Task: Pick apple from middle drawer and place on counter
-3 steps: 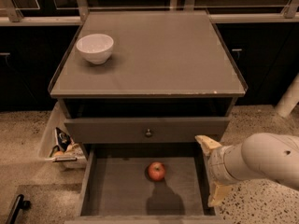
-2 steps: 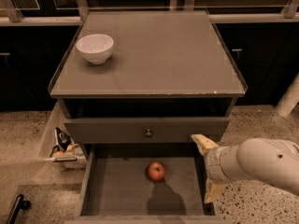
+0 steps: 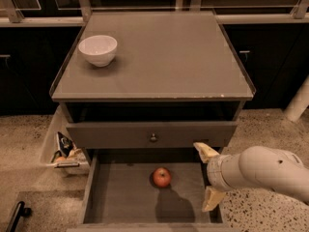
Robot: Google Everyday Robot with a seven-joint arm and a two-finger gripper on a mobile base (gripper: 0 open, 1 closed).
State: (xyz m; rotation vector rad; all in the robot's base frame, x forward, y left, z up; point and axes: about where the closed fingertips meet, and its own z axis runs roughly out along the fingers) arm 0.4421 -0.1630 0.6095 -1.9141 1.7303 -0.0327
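The small red apple lies on the floor of the open middle drawer, near its centre. My gripper is to the right of the apple, over the drawer's right side, with its two pale fingers spread wide apart and nothing between them. The white arm reaches in from the right edge. The counter is the flat grey-brown cabinet top above the drawers.
A white bowl stands at the counter's far left. The drawer above, with a small round knob, is slightly pulled out over the middle drawer. A pale bin with packets stands left of the cabinet on the speckled floor.
My gripper and arm have shifted left, towards the apple. The apple and bowl have not moved.
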